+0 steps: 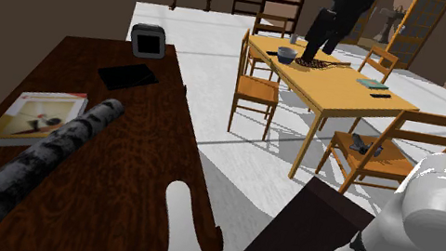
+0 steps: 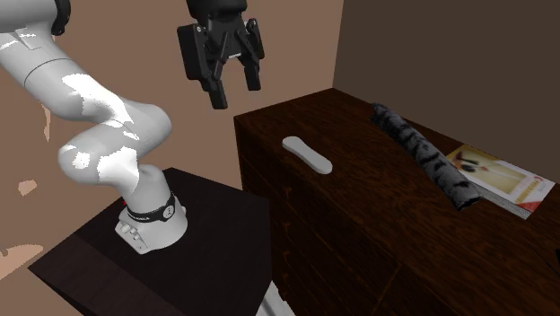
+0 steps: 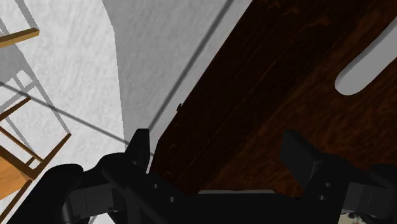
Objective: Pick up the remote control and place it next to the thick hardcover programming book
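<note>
The largest thing before us is the dark wooden table (image 2: 377,215), and beside it the white arm (image 2: 99,135) rises from its stand. On the table a long grey mottled roll (image 2: 426,157) lies just beside the book (image 2: 503,177), which has a pale cover and rests flat near the far end in the second exterior view. The remote control (image 2: 307,154), drawn plain white, lies flat on the table near the edge closest to the stand, well apart from the book and on the other side of the roll. The gripper (image 2: 235,92) hangs high in the air, above the table's edge and not over the remote control; its jaws are spread wide and hold nothing. We judge that the approach is the step in hand and the pick is not yet begun. The next move asks to bring the gripper over the remote control, to turn the fingers across its narrow width, and then to descend.
</note>
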